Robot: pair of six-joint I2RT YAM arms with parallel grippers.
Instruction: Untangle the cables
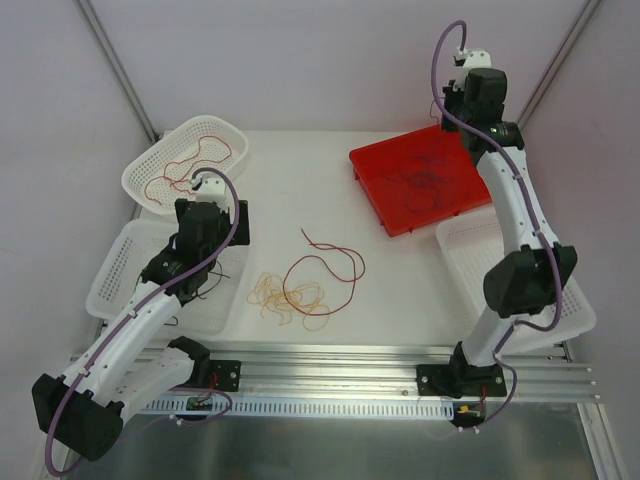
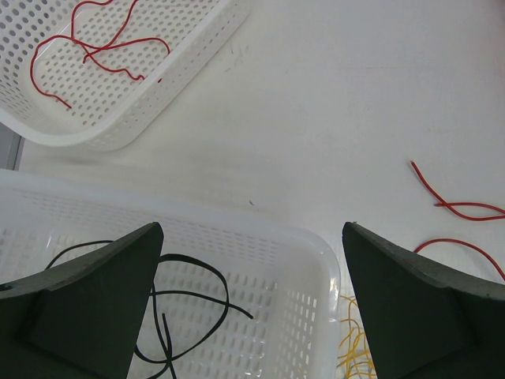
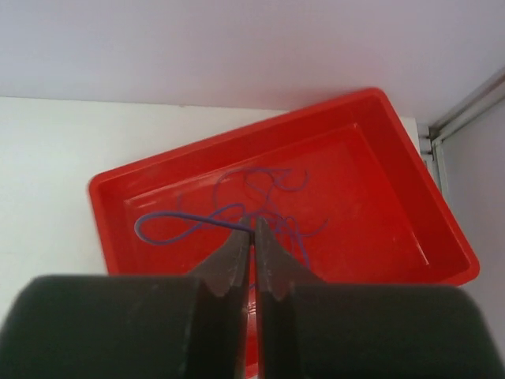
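My left gripper (image 2: 252, 229) is closest in view: jaws spread fully wide, nothing held, hanging over the near-left white basket (image 2: 308, 260). A black cable (image 2: 193, 296) lies loose in that basket. The round basket (image 2: 158, 87) behind it holds a red cable (image 2: 95, 47). On the table (image 2: 331, 118), a yellow cable (image 2: 355, 351) sits just beside the white basket and overlaps a dark red cable (image 2: 458, 207) in the top view. My right gripper (image 3: 254, 229) is clamped shut above the red tray (image 3: 394, 158). The purple cable (image 3: 260, 185) lies in the tray, and one strand runs to my tips. Can't tell if it's pinched.
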